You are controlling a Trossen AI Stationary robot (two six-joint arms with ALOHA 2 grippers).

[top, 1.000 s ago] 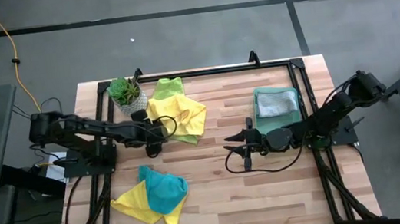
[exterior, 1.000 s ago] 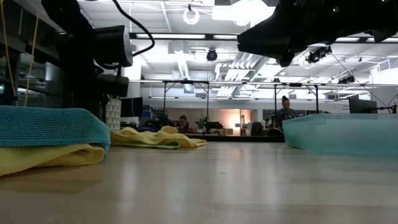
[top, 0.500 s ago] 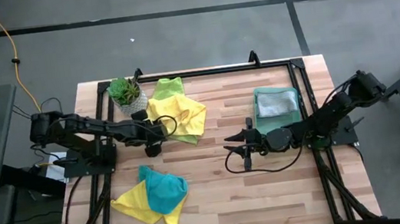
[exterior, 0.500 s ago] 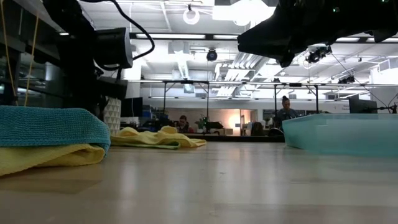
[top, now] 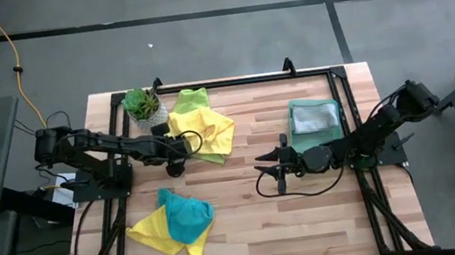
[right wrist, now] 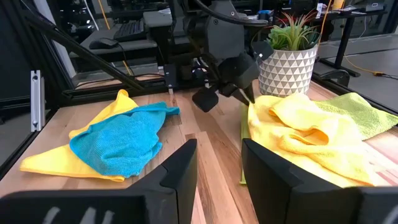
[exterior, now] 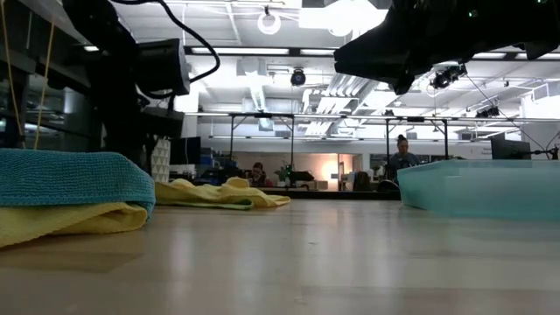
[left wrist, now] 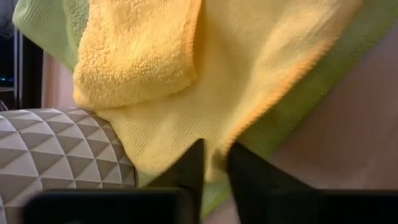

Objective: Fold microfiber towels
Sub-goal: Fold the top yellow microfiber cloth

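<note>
Microfiber towels lie in two heaps on the left half of the wooden table (top: 255,203). Rear heap: a yellow towel (top: 207,130) crumpled on top of a lime green towel (top: 191,100), just beside the potted plant (top: 144,106) at the back left corner; the heap's long axis runs from the back edge toward the table's middle, with the green cloth showing at the rear end and along the yellow one's edge. Front heap: a teal towel (top: 188,216) bunched over a second yellow towel (top: 155,232), near the front left; its yellow corners point toward the left edge and the front edge. The left gripper (top: 183,147) sits at the near-left edge of the rear heap, and in the left wrist view its fingers (left wrist: 188,170) are pinched onto the edge of the yellow towel, with only a thin gap between them. The right gripper (top: 260,164) hovers near the table's middle, pointing left, its fingers (right wrist: 177,165) apart and holding nothing. A green tray (top: 314,119) with a folded pale cloth in it stands at the back right.
</note>
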